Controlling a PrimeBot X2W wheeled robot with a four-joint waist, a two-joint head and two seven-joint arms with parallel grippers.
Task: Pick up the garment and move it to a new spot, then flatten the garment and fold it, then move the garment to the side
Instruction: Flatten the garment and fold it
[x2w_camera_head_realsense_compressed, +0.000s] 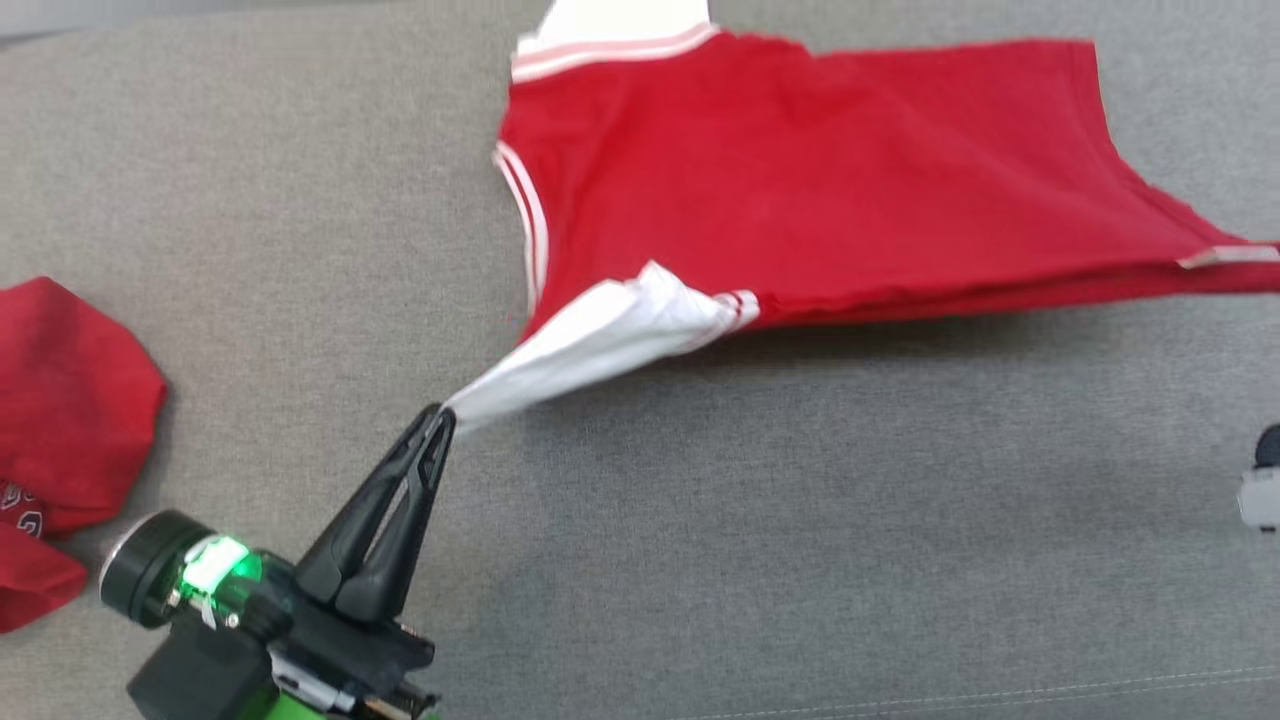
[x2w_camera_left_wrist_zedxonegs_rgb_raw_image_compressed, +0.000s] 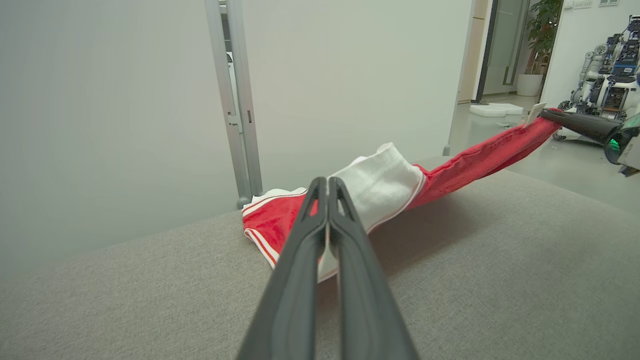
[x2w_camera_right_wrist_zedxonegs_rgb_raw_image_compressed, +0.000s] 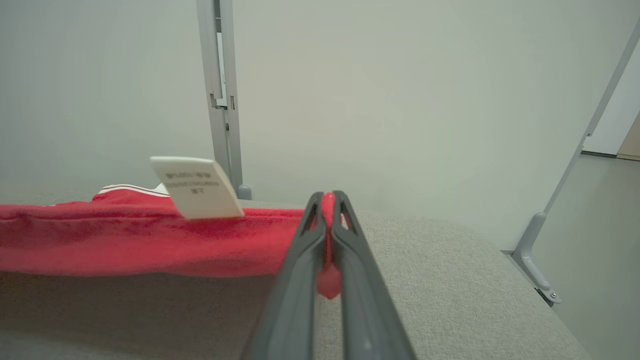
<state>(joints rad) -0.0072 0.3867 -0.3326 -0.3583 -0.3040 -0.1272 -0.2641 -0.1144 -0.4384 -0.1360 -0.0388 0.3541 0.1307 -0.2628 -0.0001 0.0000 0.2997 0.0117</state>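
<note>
The desk (x2w_camera_head_realsense_compressed: 700, 520) is the biggest thing here. It has a soft grey cloth top.

The garment (x2w_camera_head_realsense_compressed: 800, 180) is a red shirt with white stripes. It lies across the far middle and the right of the desk. Its near edge is lifted off the desk and pulled straight between the two pincers, and there is a shadow under it. The far part rests on the desk.

Another red cloth (x2w_camera_head_realsense_compressed: 60, 420) sits by itself at the left edge, well apart from the shirt.

The left pincer (x2w_camera_head_realsense_compressed: 437, 420) is closed tight on the tip of the white sleeve (x2w_camera_head_realsense_compressed: 590, 345). The right pincer (x2w_camera_right_wrist_zedxonegs_rgb_raw_image_compressed: 327, 200) is closed tight on a red corner at the other end of the shirt, and a bit of red pokes out between its fingers.

A small white tag (x2w_camera_right_wrist_zedxonegs_rgb_raw_image_compressed: 197, 187) sticks up from the red edge near the right pincer.

I think the shirt is light, soft and floppy. It will not break. It will sag in the middle and bunch up if it is let loose. The thin fingers hold very little cloth, so it could slip out. Good places to hold are corners and edges, like the sleeve end and the bottom corner, with both kept pulled apart.
</note>
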